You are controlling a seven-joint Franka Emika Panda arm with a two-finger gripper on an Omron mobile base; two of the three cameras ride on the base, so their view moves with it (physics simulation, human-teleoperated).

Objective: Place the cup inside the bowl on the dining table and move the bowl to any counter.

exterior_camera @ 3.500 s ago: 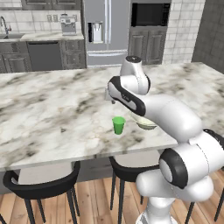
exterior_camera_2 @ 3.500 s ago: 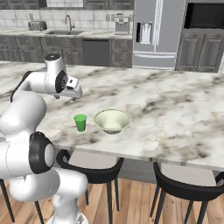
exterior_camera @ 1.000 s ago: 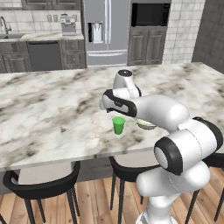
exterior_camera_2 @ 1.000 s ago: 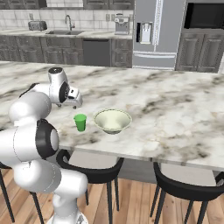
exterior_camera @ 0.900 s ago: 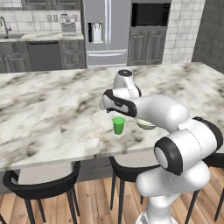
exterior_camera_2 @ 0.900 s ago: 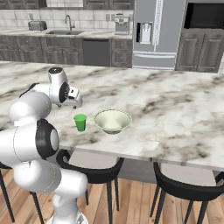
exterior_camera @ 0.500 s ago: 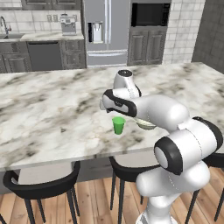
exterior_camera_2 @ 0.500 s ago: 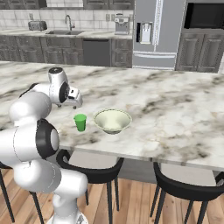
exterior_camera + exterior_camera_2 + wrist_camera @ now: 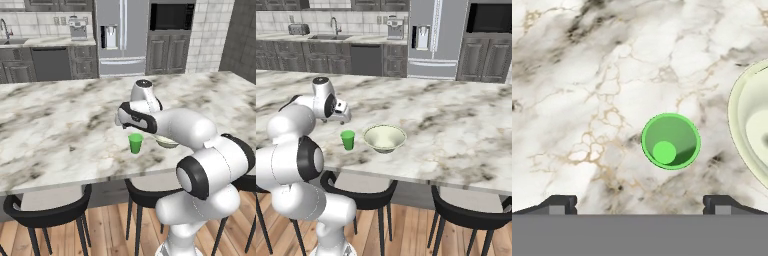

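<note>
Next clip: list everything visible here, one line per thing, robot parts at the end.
cup: 1, bright green, upright on the table, left of the bowl, apart from it
bowl: 1, pale cream-green, on the table near its front edge
table: 1, white veined marble
stools: several, black, at the table's front edge
fridge: 1, steel, back wall
sink tap: 1, on the back counter
arm: 1, white
hand: 1, dark tips spread wide, above the cup, empty

The bowl (image 9: 749, 135) is cut off at the 3 o'clock edge in the hand view. In the left base view the arm hides most of the bowl (image 9: 169, 143).
</note>
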